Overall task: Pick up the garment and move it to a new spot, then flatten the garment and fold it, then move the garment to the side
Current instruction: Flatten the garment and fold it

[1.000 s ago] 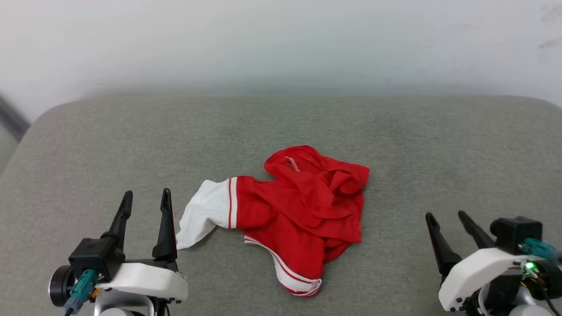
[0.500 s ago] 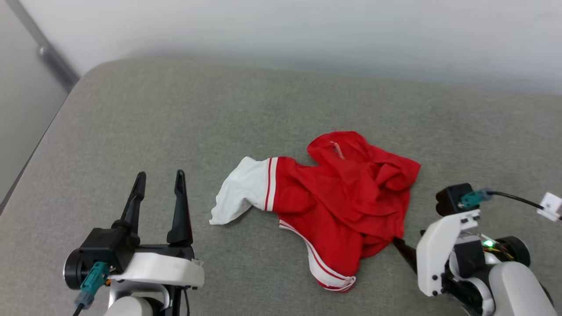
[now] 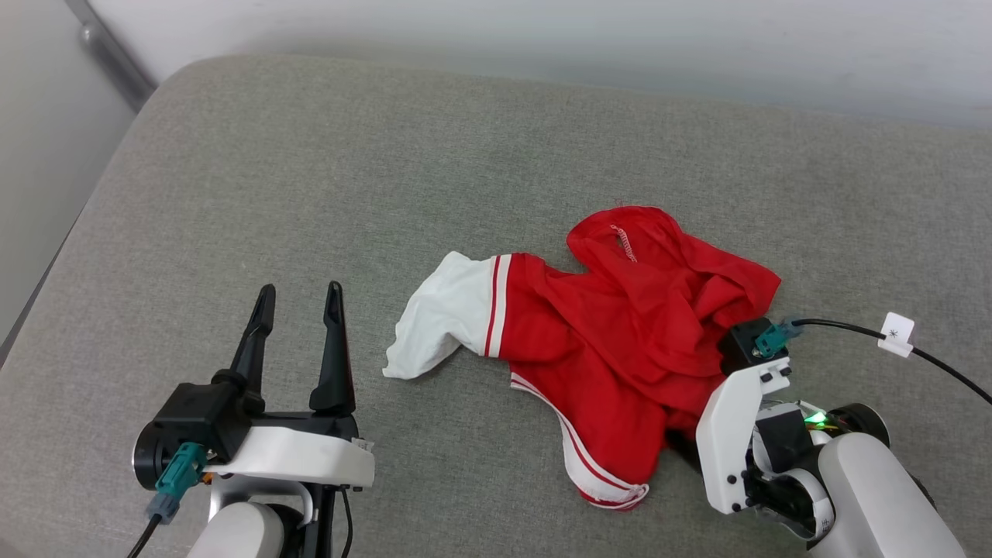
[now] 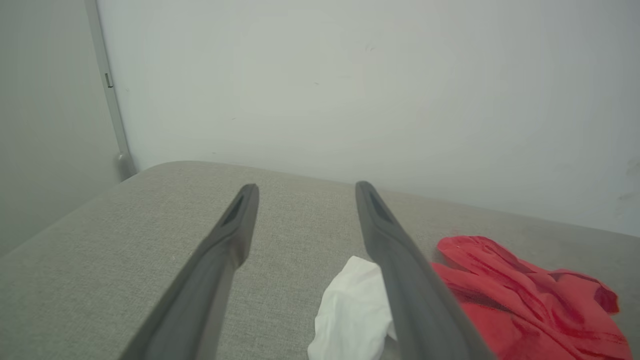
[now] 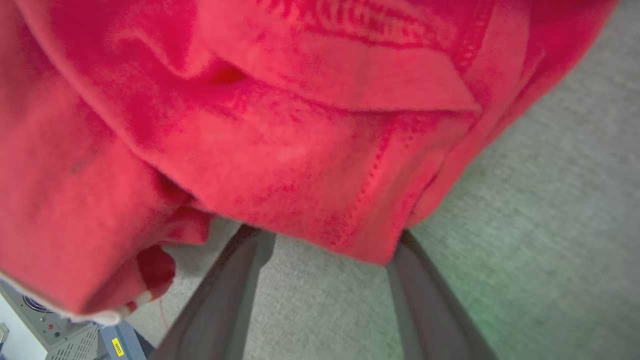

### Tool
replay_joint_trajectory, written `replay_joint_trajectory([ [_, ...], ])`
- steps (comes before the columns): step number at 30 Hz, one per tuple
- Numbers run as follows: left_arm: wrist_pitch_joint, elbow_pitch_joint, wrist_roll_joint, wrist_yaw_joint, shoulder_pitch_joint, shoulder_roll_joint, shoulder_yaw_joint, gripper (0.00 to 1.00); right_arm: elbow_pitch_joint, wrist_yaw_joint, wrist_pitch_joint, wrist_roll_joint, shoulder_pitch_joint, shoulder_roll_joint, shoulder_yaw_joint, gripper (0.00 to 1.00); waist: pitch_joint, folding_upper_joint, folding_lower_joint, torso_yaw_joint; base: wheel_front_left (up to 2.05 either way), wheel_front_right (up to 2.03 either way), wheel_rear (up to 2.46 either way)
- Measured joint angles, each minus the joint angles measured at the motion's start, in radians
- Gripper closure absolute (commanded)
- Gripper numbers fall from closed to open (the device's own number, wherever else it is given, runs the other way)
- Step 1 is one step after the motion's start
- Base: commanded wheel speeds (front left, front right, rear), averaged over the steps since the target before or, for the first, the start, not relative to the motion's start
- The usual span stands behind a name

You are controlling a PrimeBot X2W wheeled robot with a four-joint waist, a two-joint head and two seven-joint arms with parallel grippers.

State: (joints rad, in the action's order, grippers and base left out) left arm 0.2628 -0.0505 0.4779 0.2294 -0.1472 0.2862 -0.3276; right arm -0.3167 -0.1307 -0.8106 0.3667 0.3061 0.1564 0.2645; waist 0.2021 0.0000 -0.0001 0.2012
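Observation:
The garment [image 3: 620,333] lies crumpled on the grey cushion [image 3: 310,155], red with one white sleeve [image 3: 442,310] stretched out to the left and striped trim at its near edge. My left gripper [image 3: 300,288] stands open just left of the sleeve, touching nothing; in the left wrist view its two fingers [image 4: 307,186] frame the white sleeve [image 4: 352,310], with the red cloth [image 4: 525,295] outside them to the right. My right gripper [image 3: 688,446] is at the garment's lower right edge. Its fingers [image 5: 235,290] are spread apart, their tips hidden under the red fabric [image 5: 300,140].
A pale wall rises behind the cushion, with a metal rail [image 3: 108,46] at the far left. The cushion's left edge drops off near my left arm. A black cable with a white tag [image 3: 895,335] trails from my right wrist. Grey equipment [image 5: 60,335] shows below the cushion's edge.
The head camera has turned, shifting the whole picture. My right arm has swung in from the right and pushed its fingers under the garment's edge. The left gripper keeps its pose.

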Motion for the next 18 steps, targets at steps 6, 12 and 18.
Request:
replay_joint_trajectory([
  [6, 0.000, 0.021, -0.014, -0.018, 0.001, -0.015, 0.030, 0.00, -0.006, 0.001, 0.064, 0.035, 0.027, 0.014, 0.043, 1.00, -0.006, 0.0000, 0.0001, -0.016, 0.00, 0.00, 0.00],
  [12, 0.000, 0.026, -0.028, -0.025, 0.020, -0.018, 0.051, 0.00, 0.066, 0.000, 0.114, 0.032, 0.050, 0.059, 0.002, 1.00, -0.027, 0.0000, 0.0000, -0.048, 0.00, 0.00, 0.00],
  [18, 0.000, 0.021, -0.038, -0.032, 0.033, -0.019, 0.059, 0.00, 0.119, 0.000, 0.096, 0.003, 0.037, 0.117, -0.154, 1.00, -0.035, 0.0000, 0.0001, -0.091, 0.00, 0.00, 0.00],
])
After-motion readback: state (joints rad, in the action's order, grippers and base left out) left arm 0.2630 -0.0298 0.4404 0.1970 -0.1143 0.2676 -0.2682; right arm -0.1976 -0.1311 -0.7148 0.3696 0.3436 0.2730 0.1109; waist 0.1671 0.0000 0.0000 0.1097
